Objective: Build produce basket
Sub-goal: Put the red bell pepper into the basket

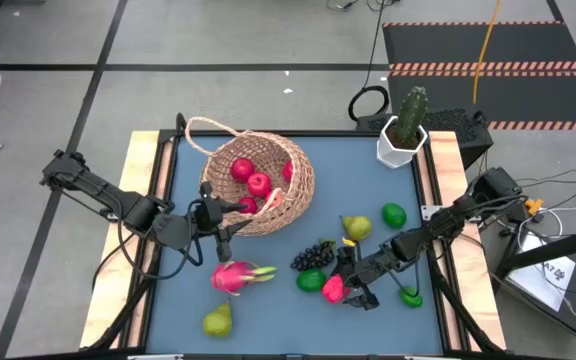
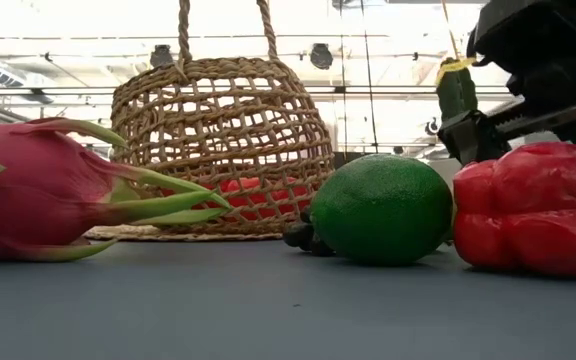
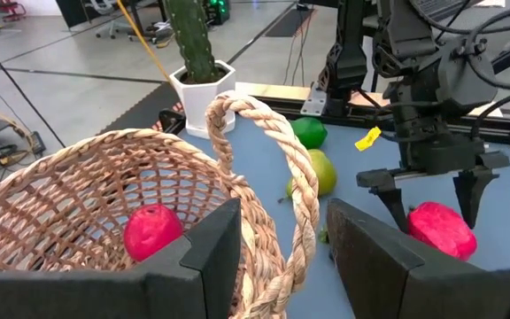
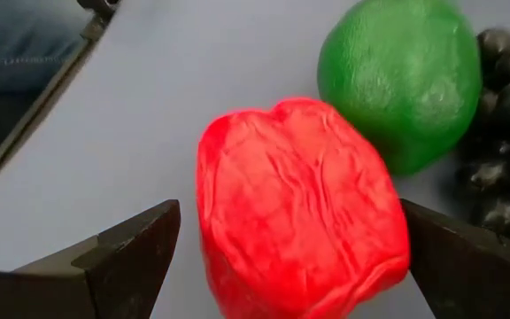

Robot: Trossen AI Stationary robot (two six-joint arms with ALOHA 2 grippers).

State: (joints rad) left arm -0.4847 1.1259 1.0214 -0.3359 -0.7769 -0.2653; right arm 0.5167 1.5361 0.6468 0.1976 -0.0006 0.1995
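A: Fingers of the right gripper (image 4: 282, 257) are standing spread wide, straddling a red fruit (image 4: 299, 213) at lower centre, nothing gripped.

B: Left gripper (image 3: 282, 257) is half-open at the basket (image 1: 258, 185) rim, upper centre-left, fruit sitting inside.

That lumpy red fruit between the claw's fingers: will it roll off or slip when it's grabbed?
Probably not far. The red fruit is lobed and lumpy, so it should rock rather than roll like the round lime beside it. Its skin looks matte and wrinkled, likely grippy. The right claw stands open astride it, so a nudge seems possible.
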